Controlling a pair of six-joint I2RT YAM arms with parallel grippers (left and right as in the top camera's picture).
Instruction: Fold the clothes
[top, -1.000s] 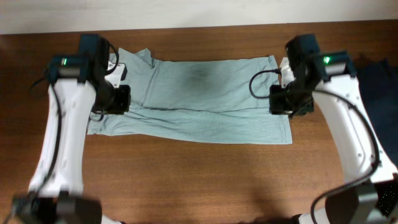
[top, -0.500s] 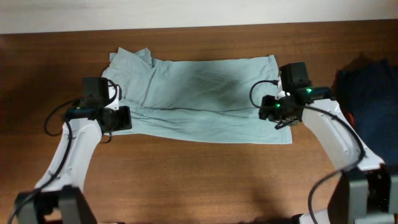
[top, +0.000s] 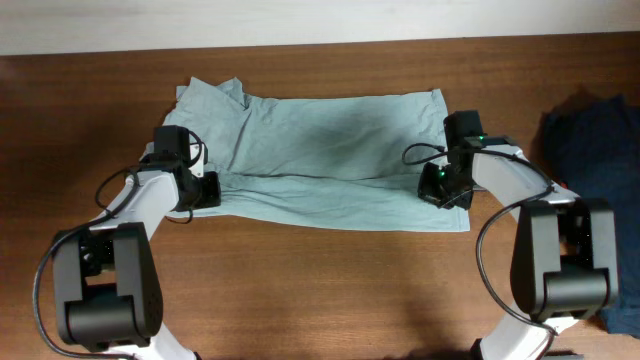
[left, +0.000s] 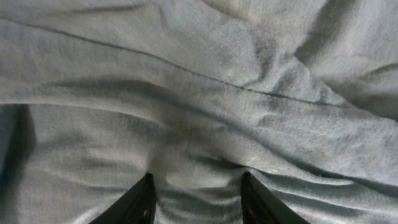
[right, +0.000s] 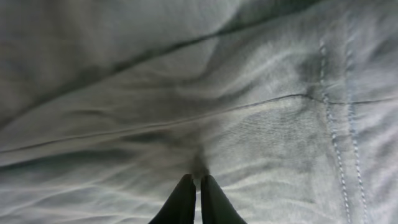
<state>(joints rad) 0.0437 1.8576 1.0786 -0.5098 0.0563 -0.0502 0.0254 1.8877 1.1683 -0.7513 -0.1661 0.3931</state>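
The clothes (top: 330, 160), a pale grey-blue T-shirt, lie spread across the brown table with a long crease running left to right. My left gripper (top: 200, 190) is down on the shirt's left end near the front edge. In the left wrist view its gripper (left: 198, 186) stands open, and both black fingertips (left: 147, 198) press into the fabric (left: 199, 93), which bulges between them. My right gripper (top: 440, 190) rests on the shirt's right end. In the right wrist view this gripper (right: 199, 183) is shut, pinching a small pucker of cloth (right: 261, 118) near a stitched hem.
A dark navy garment (top: 590, 150) lies heaped at the table's right edge, close to the right arm. Bare brown table (top: 320, 290) stretches in front of the shirt. A pale wall runs along the table's far edge.
Both arms have come down from above onto the shirt's two ends. The right gripper has closed on the cloth. The left gripper's fingers now press into the fabric.
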